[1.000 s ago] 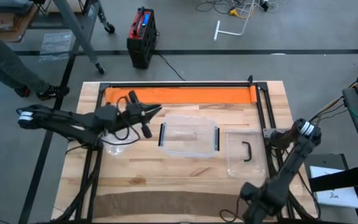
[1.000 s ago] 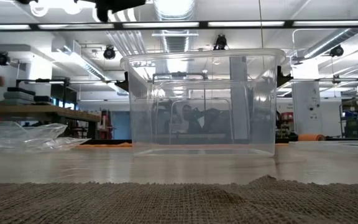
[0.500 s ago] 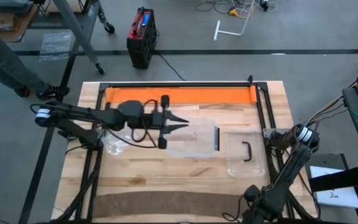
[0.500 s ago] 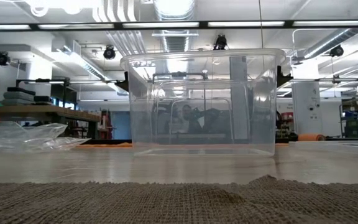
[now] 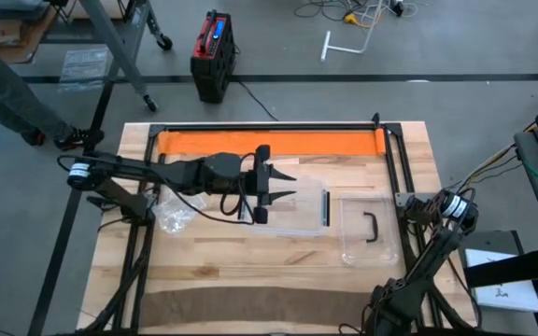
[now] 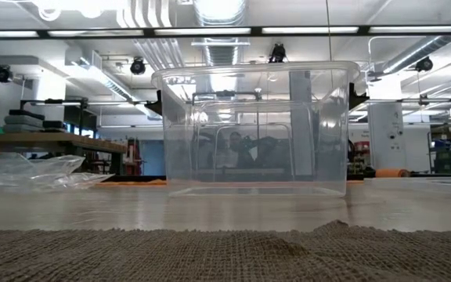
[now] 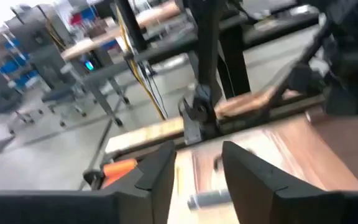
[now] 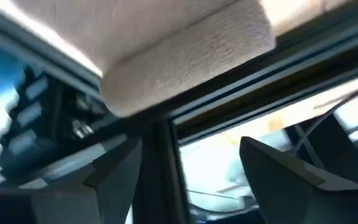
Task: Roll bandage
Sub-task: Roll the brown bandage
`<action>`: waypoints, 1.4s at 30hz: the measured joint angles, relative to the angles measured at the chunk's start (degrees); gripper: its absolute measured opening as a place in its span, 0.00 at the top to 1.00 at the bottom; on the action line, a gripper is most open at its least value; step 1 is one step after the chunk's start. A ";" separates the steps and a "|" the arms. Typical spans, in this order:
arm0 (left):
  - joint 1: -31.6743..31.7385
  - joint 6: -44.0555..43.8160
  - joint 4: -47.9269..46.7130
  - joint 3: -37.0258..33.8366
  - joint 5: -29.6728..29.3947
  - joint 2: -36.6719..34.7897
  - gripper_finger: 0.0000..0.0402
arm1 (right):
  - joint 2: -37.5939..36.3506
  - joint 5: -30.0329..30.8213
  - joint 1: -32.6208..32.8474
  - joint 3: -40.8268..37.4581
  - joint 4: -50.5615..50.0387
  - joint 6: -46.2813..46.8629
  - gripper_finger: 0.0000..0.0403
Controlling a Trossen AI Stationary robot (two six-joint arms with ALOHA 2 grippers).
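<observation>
A wide strip of coarse brown woven bandage (image 5: pixel 278 303) lies flat along the near edge of the wooden table (image 5: pixel 204 261), unrolled and with its right end close to the right gripper; in the low view the weave (image 6: pixel 225 254) fills the foreground.

Beyond it, the left gripper (image 5: pixel 288 187) reaches out level over the clear rectangular plastic storage box (image 5: pixel 311 213) in the middle of the table. Its two dark fingers (image 7: pixel 157 177) stand apart with nothing between them, their tips above the box's open top. Behind the jaws, back along the arm, a crumpled clear plastic bag (image 5: pixel 171 217) lies on the wood.

Ahead of the left jaws, just past the box, the transparent flat lid with a black handle (image 5: pixel 370 229) rests on the table.

The right gripper (image 5: pixel 414 315) reaches down to the table's near right corner, by the bandage's right end. Its fingers (image 8: pixel 114 171) are spread wide and empty.

Farthest off, an orange mat (image 5: pixel 269 142) runs along the far edge of the table.
</observation>
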 joint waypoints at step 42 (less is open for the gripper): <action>-2.84 -1.52 1.19 -8.72 0.79 -11.97 0.63 | 0.20 6.07 3.35 0.01 2.36 -17.87 0.18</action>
